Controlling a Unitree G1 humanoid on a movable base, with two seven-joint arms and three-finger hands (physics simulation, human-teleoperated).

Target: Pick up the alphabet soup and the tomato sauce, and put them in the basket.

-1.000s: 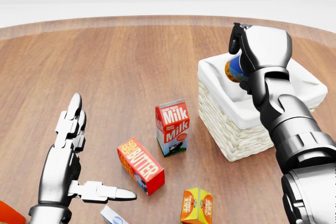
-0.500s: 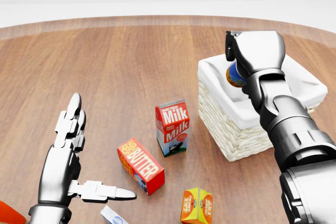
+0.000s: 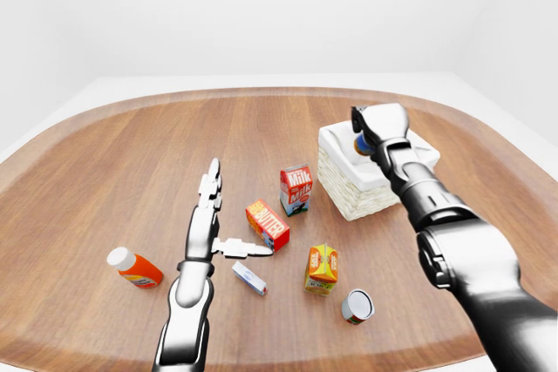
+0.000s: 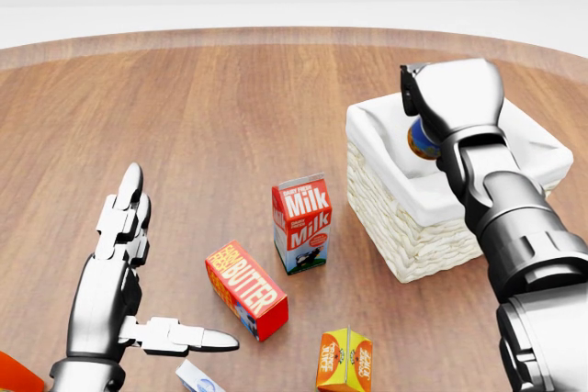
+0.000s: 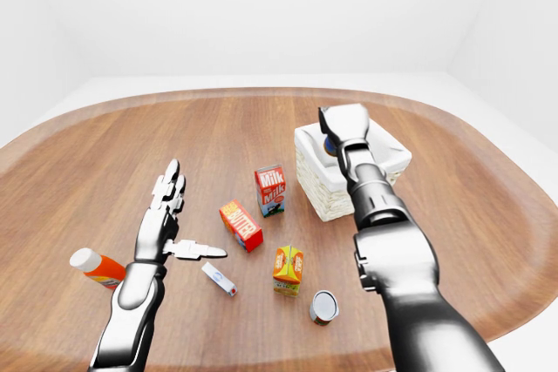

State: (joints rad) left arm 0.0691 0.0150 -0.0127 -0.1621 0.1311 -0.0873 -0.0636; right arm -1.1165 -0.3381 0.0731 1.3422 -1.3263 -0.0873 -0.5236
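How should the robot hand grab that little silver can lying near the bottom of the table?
Grip the can across its round side wall, coming down from above. It seems to lie tipped over with a flat silver end facing the camera, so the curved sides are the open faces. The juice carton stands close on its left.

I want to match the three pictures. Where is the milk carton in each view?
Left-eye view: milk carton at centre, left of the basket.
Head view: lower centre, left of the basket.
Right-eye view: centre, left of the basket.
Shared landmark: the butter box, lower left of the carton.
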